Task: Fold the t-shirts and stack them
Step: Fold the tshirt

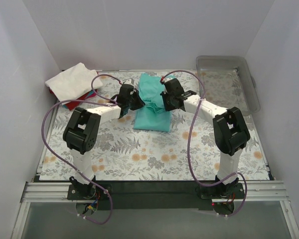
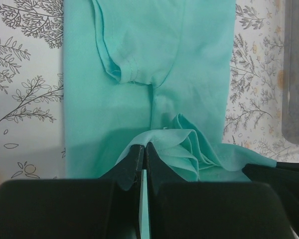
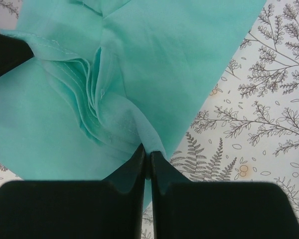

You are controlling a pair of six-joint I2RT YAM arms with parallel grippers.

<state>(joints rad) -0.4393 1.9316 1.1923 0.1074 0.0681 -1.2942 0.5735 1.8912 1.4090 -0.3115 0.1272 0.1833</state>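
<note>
Teal-turquoise cotton t-shirt (image 1: 150, 117) is lying partly folded as a long narrow strip in the middle of the fern-patterned table cover (image 1: 139, 154), and I am holding it from both sides about halfway along. My left gripper (image 2: 145, 147) is pressing its fingers together on a thin lip of the cloth, and my right gripper (image 3: 148, 149) is doing the same on the opposite edge, pinching just a narrow ridge of fabric. Between the two pinches several hemmed layers are bunching into loose pleats, and further along a sleeve is sitting tucked into the strip. I am judging the next fold to be the risky part. Both grips are catching so little cloth that a quick lift could pull an edge out, probably on the right, where the ridge is thinnest. If I am holding only the top layers, the lower ones will be staying on the table and the strip will be opening up as I raise it. Moving one arm ahead of the other would be skewing the fold, and the bunched pleats could be getting trapped inside as a lump. That would make it sit badly on the folded white cotton t-shirt (image 1: 70, 79), well apart at the far left.
</note>
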